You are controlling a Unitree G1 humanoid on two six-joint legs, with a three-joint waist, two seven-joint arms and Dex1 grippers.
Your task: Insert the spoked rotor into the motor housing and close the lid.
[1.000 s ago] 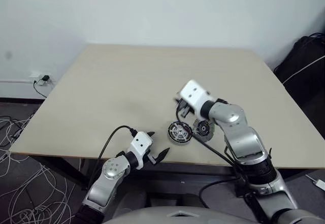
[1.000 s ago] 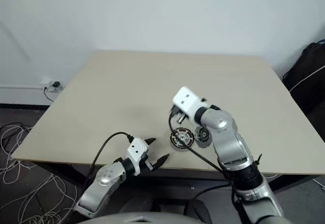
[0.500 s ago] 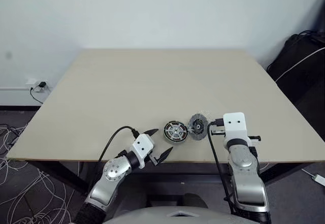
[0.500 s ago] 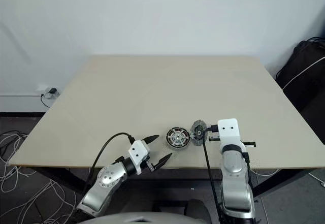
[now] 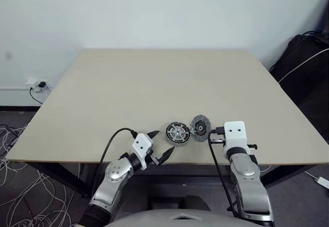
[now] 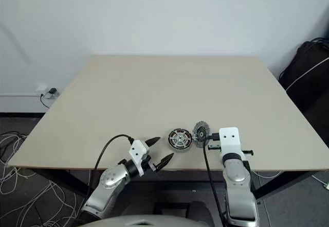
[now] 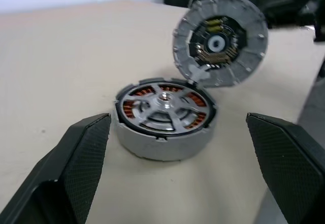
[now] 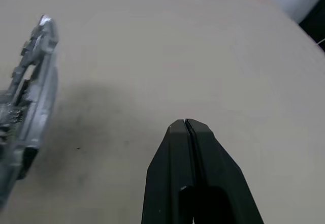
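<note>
A beige table (image 5: 154, 88) holds two round motor parts near its front edge. One housing (image 7: 163, 116) lies flat, showing copper-brown windings in a ring; one silver spoked rotor (image 7: 163, 103) sits inside it. One silver-grey lid (image 7: 220, 40) stands tilted up on edge, its rim touching the housing's right side, its inner face with a dark centre turned toward the housing. From the head cameras the housing (image 5: 178, 133) is on the left and the lid (image 5: 200, 126) just to its right.

Two grippers are near the table's front edge. The left gripper (image 5: 160, 145) has its two black fingers (image 7: 81, 155) spread wide apart, empty, aimed at the housing from just in front of it. The right gripper (image 8: 187, 127) has its fingers pressed together, holding nothing, just beside the lid's outer face. Loose cables (image 5: 20, 196) lie on the floor to the left.
</note>
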